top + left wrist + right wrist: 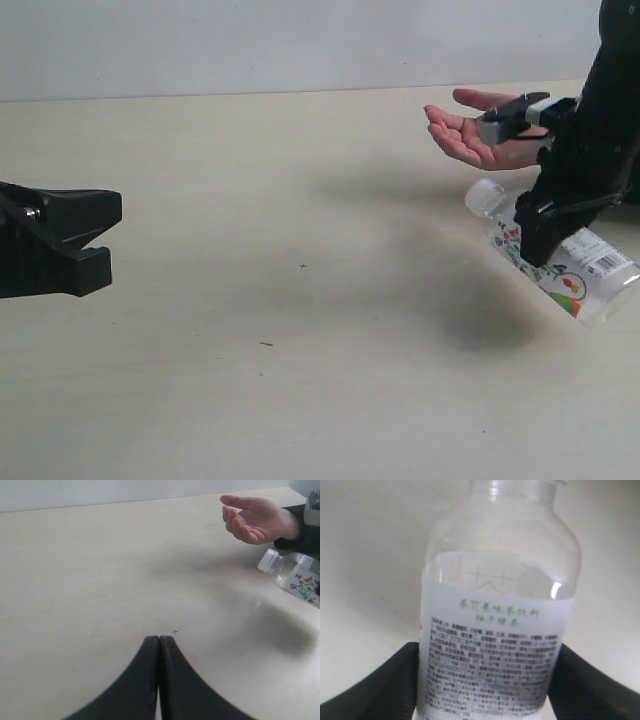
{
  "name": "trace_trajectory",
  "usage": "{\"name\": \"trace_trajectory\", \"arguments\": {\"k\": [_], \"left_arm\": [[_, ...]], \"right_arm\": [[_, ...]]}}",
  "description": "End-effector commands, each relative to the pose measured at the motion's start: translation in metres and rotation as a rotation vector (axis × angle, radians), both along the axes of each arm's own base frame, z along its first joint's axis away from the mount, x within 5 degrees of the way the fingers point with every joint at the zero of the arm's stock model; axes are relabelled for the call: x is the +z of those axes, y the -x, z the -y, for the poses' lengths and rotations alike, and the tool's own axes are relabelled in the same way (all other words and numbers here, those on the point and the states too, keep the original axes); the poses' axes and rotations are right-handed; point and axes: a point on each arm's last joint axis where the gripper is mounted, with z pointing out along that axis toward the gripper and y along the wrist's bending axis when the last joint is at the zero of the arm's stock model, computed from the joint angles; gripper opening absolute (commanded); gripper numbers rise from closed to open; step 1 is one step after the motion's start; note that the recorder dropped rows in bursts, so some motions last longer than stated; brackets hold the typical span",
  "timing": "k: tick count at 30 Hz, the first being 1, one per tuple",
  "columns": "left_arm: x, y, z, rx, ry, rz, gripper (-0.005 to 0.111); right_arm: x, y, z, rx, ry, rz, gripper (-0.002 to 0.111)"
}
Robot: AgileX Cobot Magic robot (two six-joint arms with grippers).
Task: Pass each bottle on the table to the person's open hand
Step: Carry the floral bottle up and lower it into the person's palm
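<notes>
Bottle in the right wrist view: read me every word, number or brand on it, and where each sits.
Only one character can be quoted.
Two short rows of green characters on the white label of the bottle: blurred, unreadable.
Dark fine print below them: too small to read.
Faint raised marks on the clear plastic above the label: 茶 (tea).
Exterior view: the label's print is too small to read.

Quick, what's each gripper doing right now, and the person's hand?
Left gripper: closed, empty.
Right gripper: closed on the wide clear bottle, held tilted.
Person's hand: open, palm up, empty.
</notes>
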Motion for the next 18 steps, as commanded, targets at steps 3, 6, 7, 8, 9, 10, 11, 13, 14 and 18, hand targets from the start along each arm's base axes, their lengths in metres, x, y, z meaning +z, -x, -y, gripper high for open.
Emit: {"name": "trace_trajectory", "arguments": {"k": [3,6,7,8,9,10,11,13,14,18], "left_arm": [[-0.001,0.002,0.0,-0.015,0.001,-0.009,0.002],[-0.001,0.002,0.0,-0.016,-0.001,-0.008,0.002],[-0.001,0.002,0.0,-0.017,-0.001,-0.01,0.002],[-0.001,0.002,0.0,-0.019,0.0,-0.011,0.002],[-0.001,0.002,0.001,-0.021,0.0,-0.013,0.002],[-0.002,0.003,0.001,-0.029,0.0,-0.018,0.002],[-0.002,0.004,0.002,-0.038,0.001,-0.025,0.002],[-0.002,0.004,0.002,-0.041,0.0,-0.025,0.002],[-0.002,0.004,0.002,-0.041,0.0,-0.025,0.002],[-0.002,0.004,0.002,-0.041,0.0,-0.025,0.002]], "right_arm": [[0.039,0.005,-0.009,-0.014,-0.097,0.009,0.0],[0.052,0.003,-0.01,-0.01,-0.111,0.051,0.0],[0.056,0.002,-0.01,-0.009,-0.114,0.066,0.0],[0.061,0.0,-0.01,-0.008,-0.116,0.085,0.0],[0.064,-0.003,-0.01,-0.011,-0.119,0.099,0.0],[0.07,-0.006,-0.011,-0.023,-0.122,0.12,0.0],[0.076,-0.009,-0.011,-0.042,-0.123,0.141,0.0],[0.09,-0.016,-0.012,-0.075,-0.129,0.191,0.0],[0.098,-0.019,-0.012,-0.092,-0.128,0.218,0.0],[0.119,-0.034,-0.009,-0.135,-0.096,0.309,0.0]]}}
